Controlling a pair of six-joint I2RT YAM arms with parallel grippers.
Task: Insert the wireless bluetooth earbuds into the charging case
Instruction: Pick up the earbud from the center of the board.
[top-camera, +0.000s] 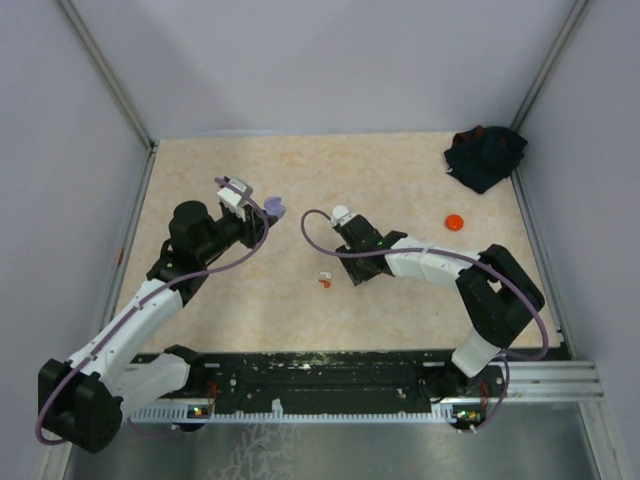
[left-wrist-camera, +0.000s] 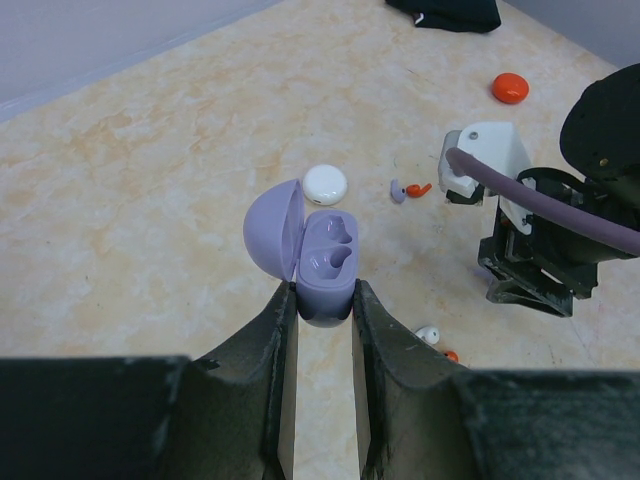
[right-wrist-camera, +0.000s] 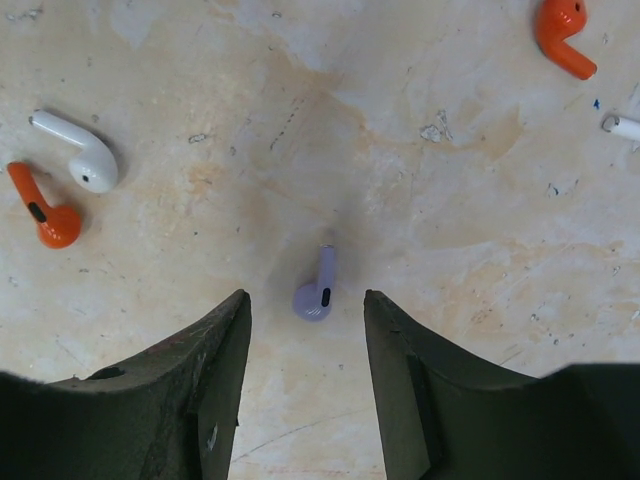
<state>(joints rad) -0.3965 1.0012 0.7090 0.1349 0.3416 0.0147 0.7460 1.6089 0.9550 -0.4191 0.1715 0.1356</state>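
Case (left-wrist-camera: 325, 265) in my left jaws; one earbud (right-wrist-camera: 315, 290) on the surface (right-wrist-camera: 400, 150) between my right jaws, two other earbuds (right-wrist-camera: 85, 160) leftward (perhaps touching).

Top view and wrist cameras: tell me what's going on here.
The left tool grips an open lavender charging case, lid swung back, both wells empty. The right tool is open, hanging low over a purple earbud that lies on the table between its jaws, not gripped. A white earbud and an orange earbud lie loose nearby. No earbud is in the case yet.
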